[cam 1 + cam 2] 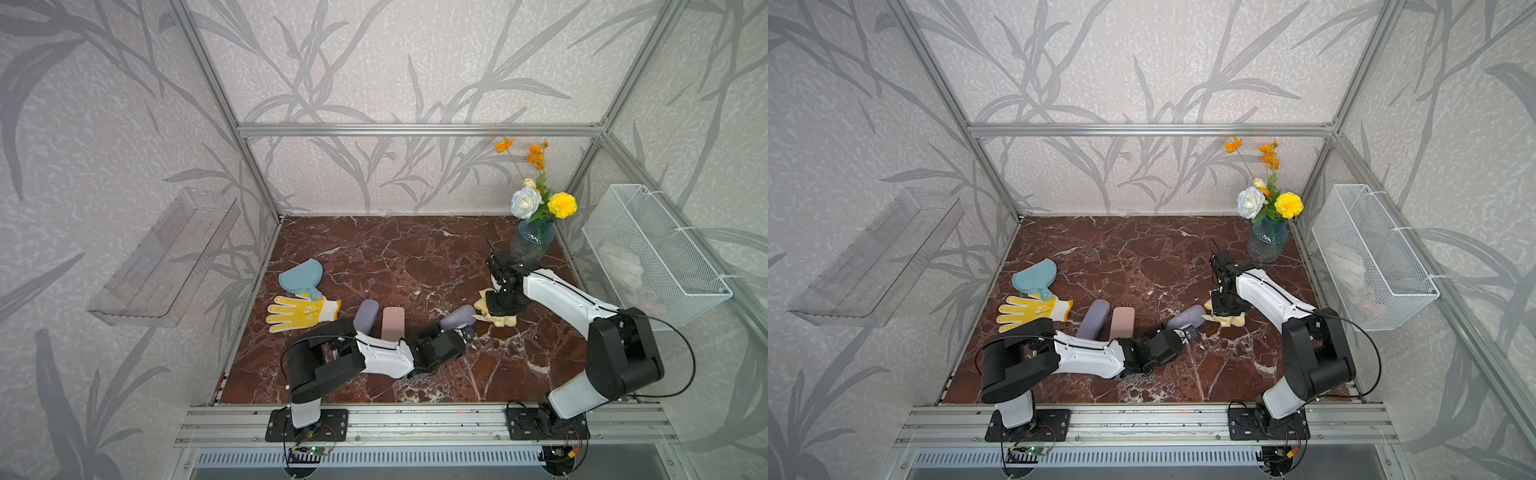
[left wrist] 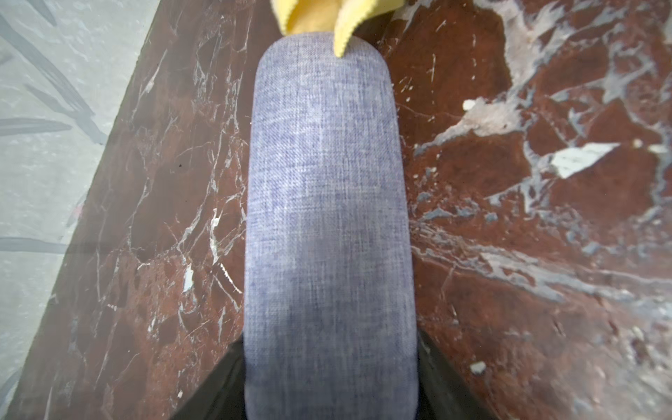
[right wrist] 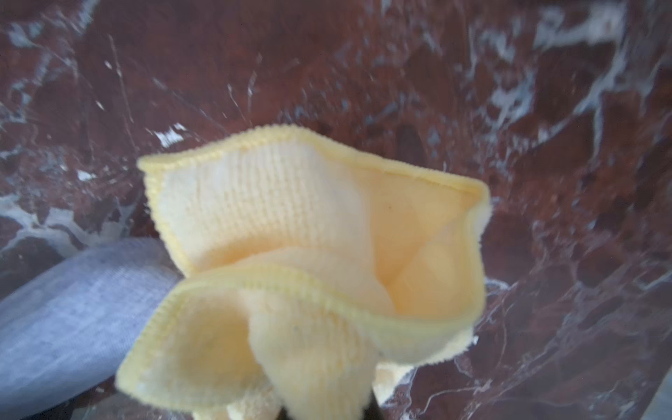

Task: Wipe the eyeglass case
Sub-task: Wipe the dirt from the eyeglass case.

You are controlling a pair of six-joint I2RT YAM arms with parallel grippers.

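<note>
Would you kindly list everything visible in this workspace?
held case: 1, grey-blue, table centre
loose cases: 2, grey-blue and pink, left of centre
cloth: 1, yellow, at held case's far end
glove: 1, yellow-white, table's left
scoop: 1, light blue, behind glove
vase: 1, blue, flowers inside, back right corner
basket: 1, white wire, right wall
shelf: 1, clear, left wall
table: 1, red-brown marble
left gripper: 1, black, shut on held case
right gripper: 1, black, shut on cloth
</note>
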